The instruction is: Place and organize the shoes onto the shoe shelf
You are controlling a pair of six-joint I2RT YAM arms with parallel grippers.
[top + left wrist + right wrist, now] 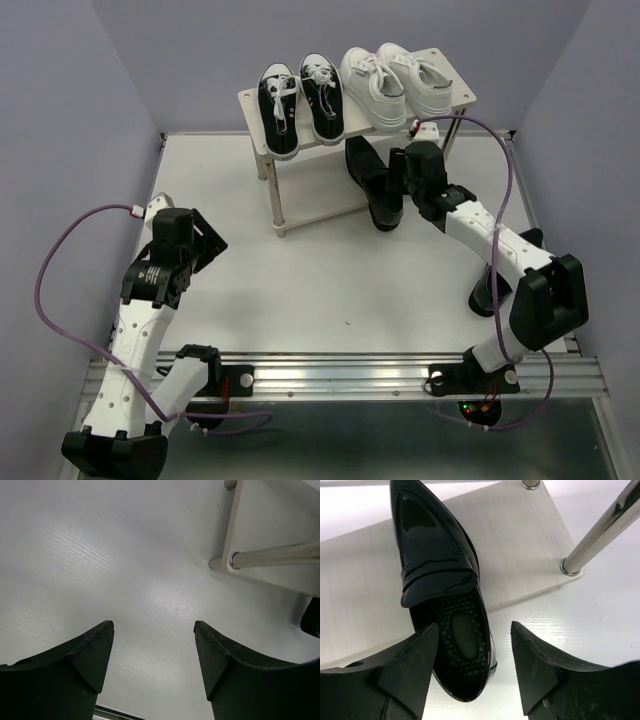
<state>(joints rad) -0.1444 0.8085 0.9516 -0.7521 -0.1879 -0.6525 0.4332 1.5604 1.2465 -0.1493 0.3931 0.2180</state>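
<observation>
Loafer (440,570), glossy black, lies on the lower board of the shelf (520,545), heel overhanging the front edge, while black canvas sneakers (300,105) and white sneakers (395,80) line the top board. The right tool (473,627) hovers at that heel, jaws spread, gripping nothing; the left tool (152,625) hangs open over the surface (330,280). Light but slick, with a stiff sole, it would likely handle best taken by the firm heel rim, or nudged there to seat it fully.
</observation>
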